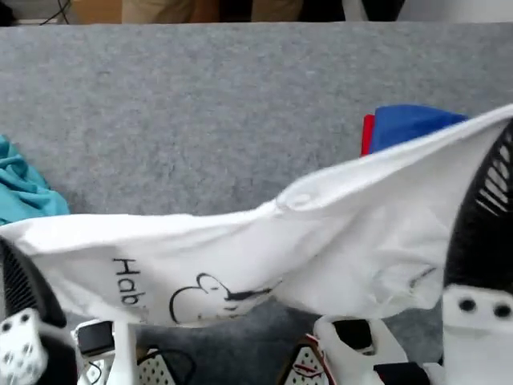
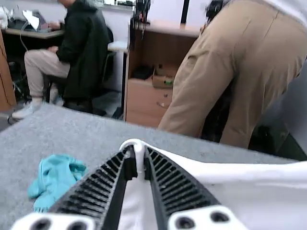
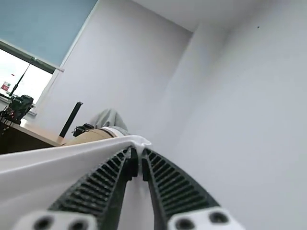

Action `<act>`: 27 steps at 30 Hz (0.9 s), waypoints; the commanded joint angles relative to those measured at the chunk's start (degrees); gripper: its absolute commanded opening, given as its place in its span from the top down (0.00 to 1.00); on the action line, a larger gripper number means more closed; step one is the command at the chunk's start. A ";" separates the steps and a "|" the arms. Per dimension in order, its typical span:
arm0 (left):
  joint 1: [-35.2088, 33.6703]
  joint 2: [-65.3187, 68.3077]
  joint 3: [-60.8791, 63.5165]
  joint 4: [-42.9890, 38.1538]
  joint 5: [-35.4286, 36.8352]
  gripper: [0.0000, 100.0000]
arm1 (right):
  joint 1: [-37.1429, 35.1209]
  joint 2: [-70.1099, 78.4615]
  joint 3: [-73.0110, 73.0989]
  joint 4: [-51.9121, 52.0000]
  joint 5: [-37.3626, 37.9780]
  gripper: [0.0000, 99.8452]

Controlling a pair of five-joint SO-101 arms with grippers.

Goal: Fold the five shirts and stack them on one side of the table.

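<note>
A white shirt (image 1: 337, 241) with black print hangs stretched in the air across the front of the table, held at both ends. My left gripper (image 2: 138, 152) is shut on one corner of the white shirt (image 2: 240, 191), low at the left of the high view. My right gripper (image 3: 136, 154) is shut on the other end of the white shirt (image 3: 43, 182), raised high at the right edge of the high view (image 1: 501, 140). A crumpled teal shirt (image 1: 22, 188) lies at the table's left edge, also seen as the teal shirt (image 2: 53, 178). Folded blue (image 1: 409, 122) and red (image 1: 368, 134) shirts lie behind the white one.
The grey felt table (image 1: 200, 104) stretches bare across the middle and back. A person in tan trousers (image 2: 240, 72) stands at the far edge of the table. The arm bases (image 1: 353, 353) stand at the near edge.
</note>
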 commanded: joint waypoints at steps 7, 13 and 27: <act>-0.18 -3.56 7.21 0.62 -0.09 0.98 | -0.92 0.40 5.85 -1.58 0.44 1.00; -0.18 -3.47 12.66 -2.46 1.14 0.98 | -1.10 0.40 11.91 -6.77 0.53 1.00; -0.18 3.65 16.09 -5.27 1.14 0.98 | -1.10 0.40 23.34 -12.22 0.26 1.00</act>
